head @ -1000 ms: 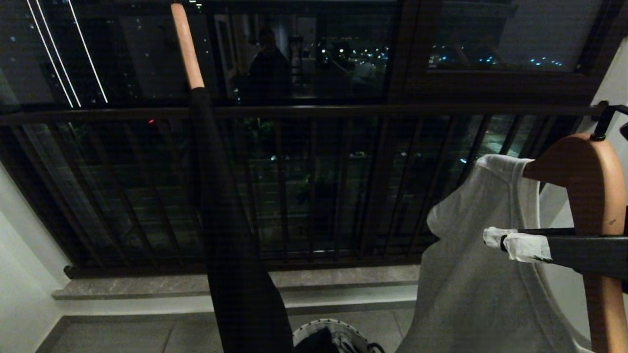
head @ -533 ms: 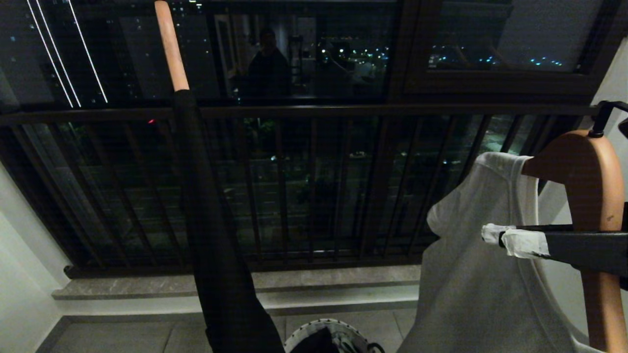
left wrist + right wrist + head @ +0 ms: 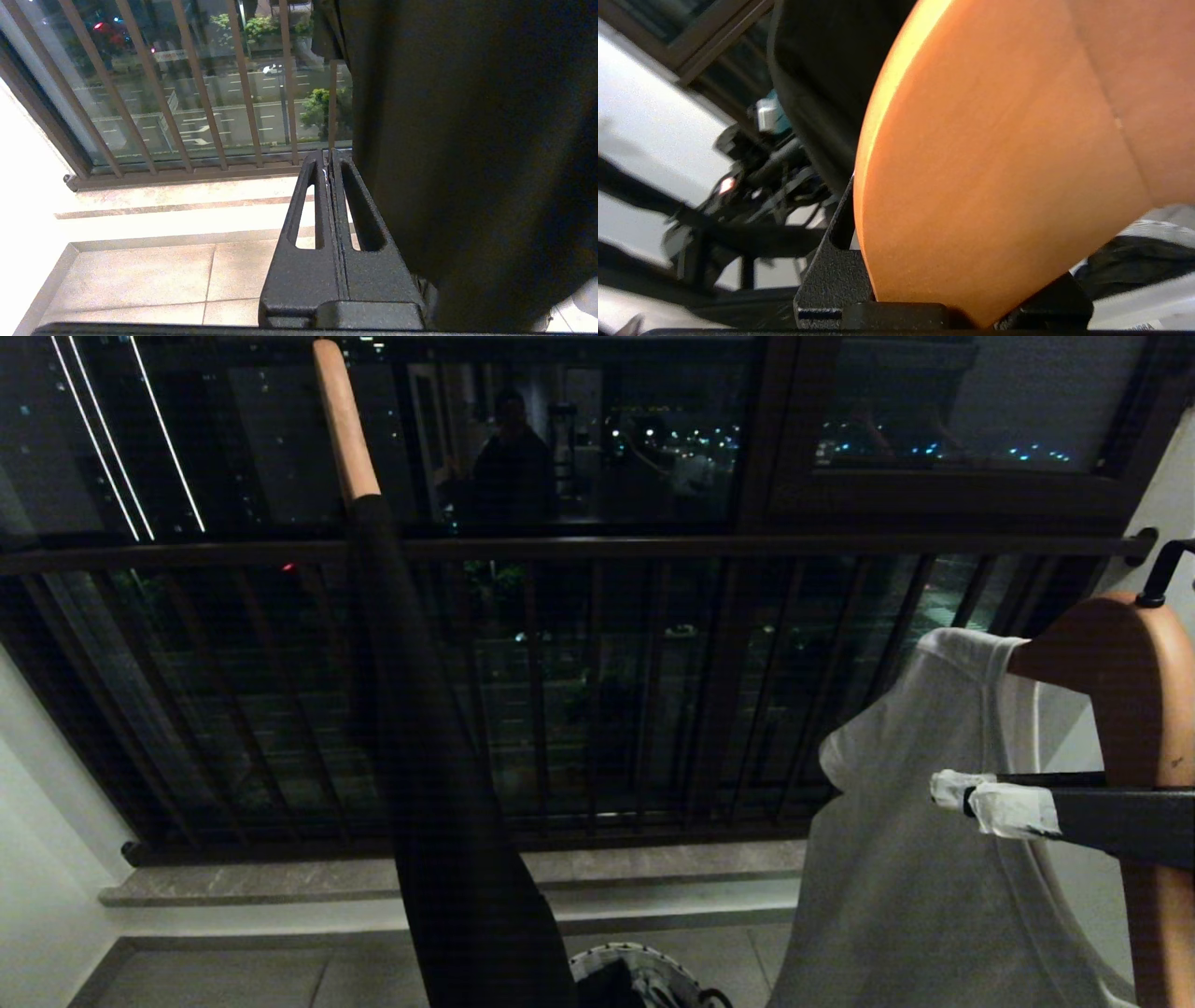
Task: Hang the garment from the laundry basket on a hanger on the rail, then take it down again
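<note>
A white garment (image 3: 896,859) hangs on a wooden hanger (image 3: 1134,681) at the right of the head view. My right gripper (image 3: 980,798), its tips wrapped in white tape, is shut on that hanger; in the right wrist view the hanger's orange wood (image 3: 994,163) fills the space between the jaws. The hanger's black hook (image 3: 1162,574) points up at the frame edge. The laundry basket (image 3: 597,957) sits on the floor at the bottom centre with dark cloth inside. The rail is out of view. My left gripper (image 3: 328,156) is shut on nothing, parked low beside a black garment (image 3: 467,140).
A black garment (image 3: 448,756) hangs on a second wooden hanger (image 3: 344,420) left of centre. Dark window-guard bars (image 3: 597,546) cross the window above a stone sill (image 3: 373,877). A person's reflection (image 3: 509,457) shows in the glass. A white wall (image 3: 37,859) stands at the left.
The black garment on its hanger swung left, then back right. The held hanger with the white garment shifted slightly right. The left gripper stayed still.
</note>
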You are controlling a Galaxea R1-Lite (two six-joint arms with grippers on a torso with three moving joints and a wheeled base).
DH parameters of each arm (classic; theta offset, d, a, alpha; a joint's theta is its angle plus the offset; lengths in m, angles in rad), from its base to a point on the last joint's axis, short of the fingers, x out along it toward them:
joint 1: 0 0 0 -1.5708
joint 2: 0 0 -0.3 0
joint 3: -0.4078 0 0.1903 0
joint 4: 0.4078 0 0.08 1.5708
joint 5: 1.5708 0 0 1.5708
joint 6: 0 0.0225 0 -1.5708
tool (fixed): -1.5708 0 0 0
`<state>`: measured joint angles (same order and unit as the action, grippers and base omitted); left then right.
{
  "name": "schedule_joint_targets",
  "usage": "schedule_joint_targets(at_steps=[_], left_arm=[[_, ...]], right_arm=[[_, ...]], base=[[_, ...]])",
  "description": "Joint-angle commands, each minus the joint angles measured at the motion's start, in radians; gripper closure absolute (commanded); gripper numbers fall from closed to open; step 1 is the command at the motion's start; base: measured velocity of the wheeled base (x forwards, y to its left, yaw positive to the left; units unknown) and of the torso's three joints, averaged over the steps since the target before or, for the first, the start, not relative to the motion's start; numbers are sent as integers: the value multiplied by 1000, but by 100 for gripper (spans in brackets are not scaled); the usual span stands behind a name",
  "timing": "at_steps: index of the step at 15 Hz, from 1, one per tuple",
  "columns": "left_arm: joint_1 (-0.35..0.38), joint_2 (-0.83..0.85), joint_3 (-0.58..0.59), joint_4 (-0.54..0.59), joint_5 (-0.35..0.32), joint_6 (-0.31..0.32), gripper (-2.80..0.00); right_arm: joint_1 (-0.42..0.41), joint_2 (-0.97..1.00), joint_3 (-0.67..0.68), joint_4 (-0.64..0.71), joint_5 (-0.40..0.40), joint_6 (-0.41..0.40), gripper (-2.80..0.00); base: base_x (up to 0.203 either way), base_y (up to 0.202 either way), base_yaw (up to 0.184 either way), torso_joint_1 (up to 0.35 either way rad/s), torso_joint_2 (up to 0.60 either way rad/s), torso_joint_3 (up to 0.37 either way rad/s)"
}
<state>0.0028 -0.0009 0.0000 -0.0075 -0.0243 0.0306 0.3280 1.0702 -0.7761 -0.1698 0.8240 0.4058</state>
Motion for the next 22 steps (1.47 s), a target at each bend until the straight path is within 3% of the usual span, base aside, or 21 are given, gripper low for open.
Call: schedule_joint_targets(at_steps=[1, 22], left_arm=[[0, -1, 3, 0, 0, 0, 0], [0, -1, 3, 0, 0, 0, 0]], right_arm=[[-24, 8, -3, -4, 5, 1, 0], [-60, 7, 12, -4, 30, -38, 0]], base=[[0, 0, 0, 0, 0, 0], [0, 0, 0, 0, 0, 0]])
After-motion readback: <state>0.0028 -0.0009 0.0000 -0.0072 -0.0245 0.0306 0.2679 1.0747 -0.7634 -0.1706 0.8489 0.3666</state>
